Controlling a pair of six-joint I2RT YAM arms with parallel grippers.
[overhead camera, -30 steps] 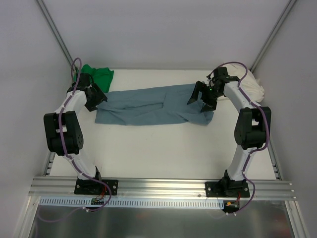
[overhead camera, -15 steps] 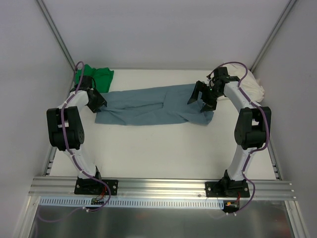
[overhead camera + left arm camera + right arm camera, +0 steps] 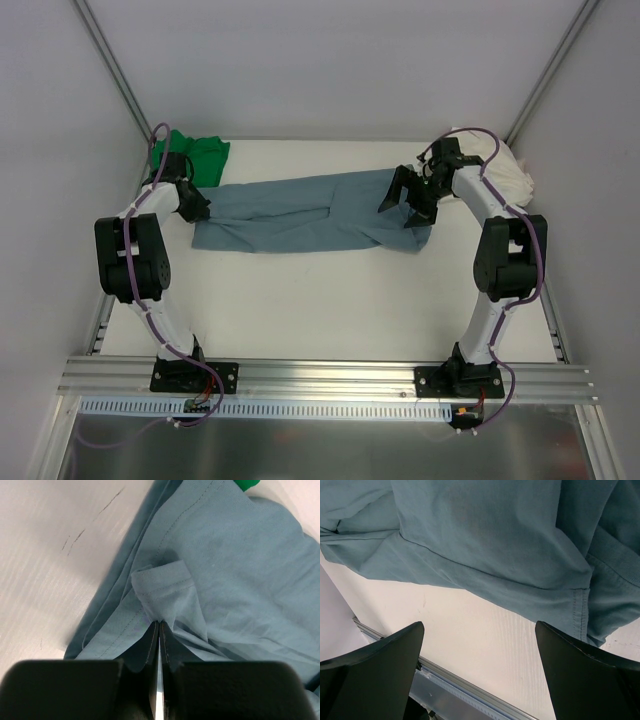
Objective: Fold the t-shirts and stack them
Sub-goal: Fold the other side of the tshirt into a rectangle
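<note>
I am reading this as an early point in the job: none of the three shirts is lying as a finished fold, and no stack is forming anywhere on the table (image 3: 330, 300). The blue-grey t-shirt (image 3: 310, 215) is stretching across the far middle of the table as a long, rumpled band. Its layers are overlapping lengthwise, so I am judging it as partly doubled over but not squared up. The green t-shirt (image 3: 200, 155) is sitting bunched in the far left corner, just beyond the left end of the blue one. The cream-white t-shirt (image 3: 505, 170) is sitting heaped in the far right corner behind the right arm. Both look untouched as far as folding goes. My left gripper (image 3: 159, 635) is working at the left end of the blue-grey t-shirt. Its jaws are pressing together, and a small flap of hem is puckering up right at the tips, so I am taking it as pinching that edge of cloth. My right gripper (image 3: 480, 630) is hanging over the right end of the same shirt with its jaws spread wide and nothing between them. Its wrist view is showing only the cloth edge and bare table below. So I am counting one end as gripped and the other as not yet taken. The cross fold of this shirt, both other shirts and the stacking are all waiting to be done.
</note>
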